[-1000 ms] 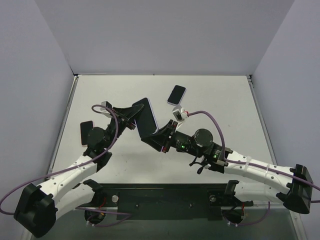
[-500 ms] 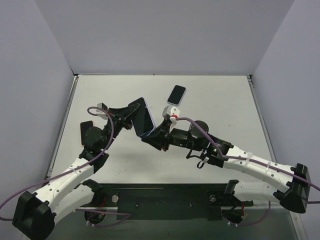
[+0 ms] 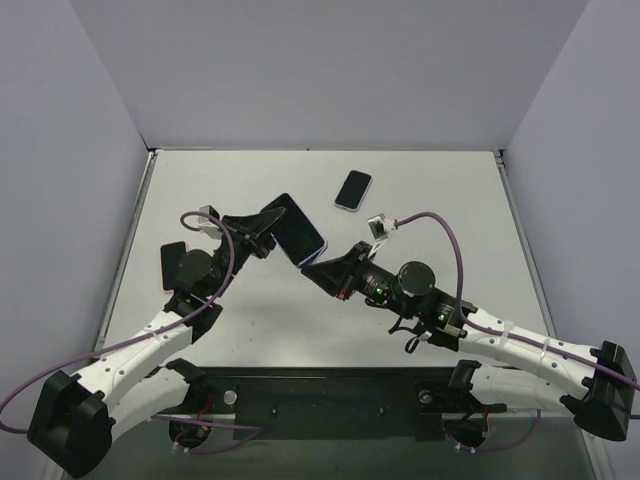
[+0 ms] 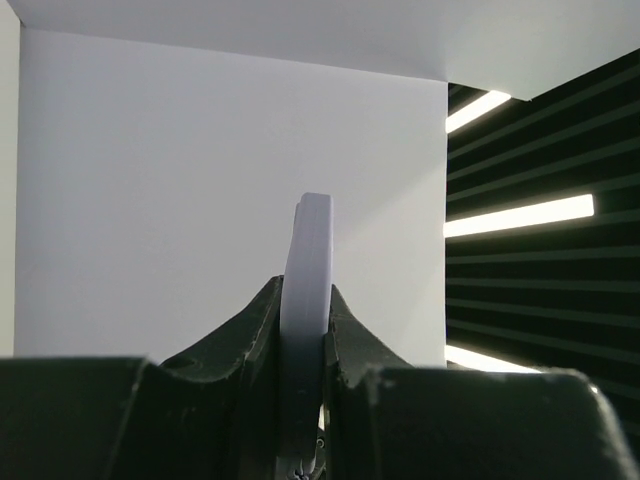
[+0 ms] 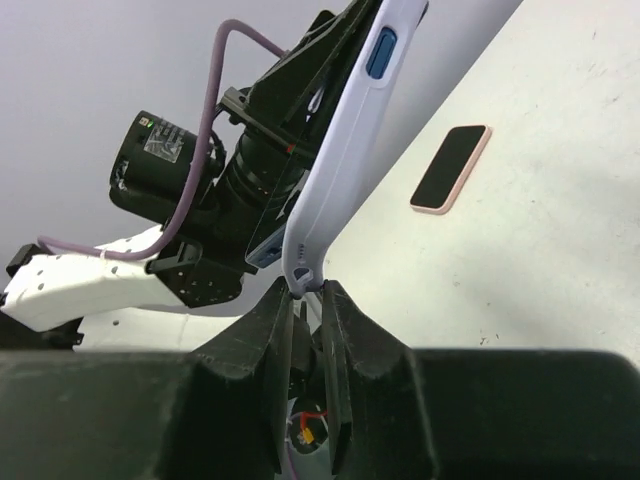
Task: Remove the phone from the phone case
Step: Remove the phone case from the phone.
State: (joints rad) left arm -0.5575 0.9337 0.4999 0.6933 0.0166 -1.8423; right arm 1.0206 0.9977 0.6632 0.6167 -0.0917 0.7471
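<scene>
above the white table (image 3: 430,200), the left gripper (image 4: 303,300) clamps the cased phone (image 3: 292,230) aloft by one end while the right gripper (image 5: 307,295) pinches a corner of the lavender phone case (image 5: 335,180), seemingly to peel it free.

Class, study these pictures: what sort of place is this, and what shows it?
Probably a robotics lab test cell: a white table boxed in by blank wall panels, with a left arm and right arm mounted at its near edge.
</scene>
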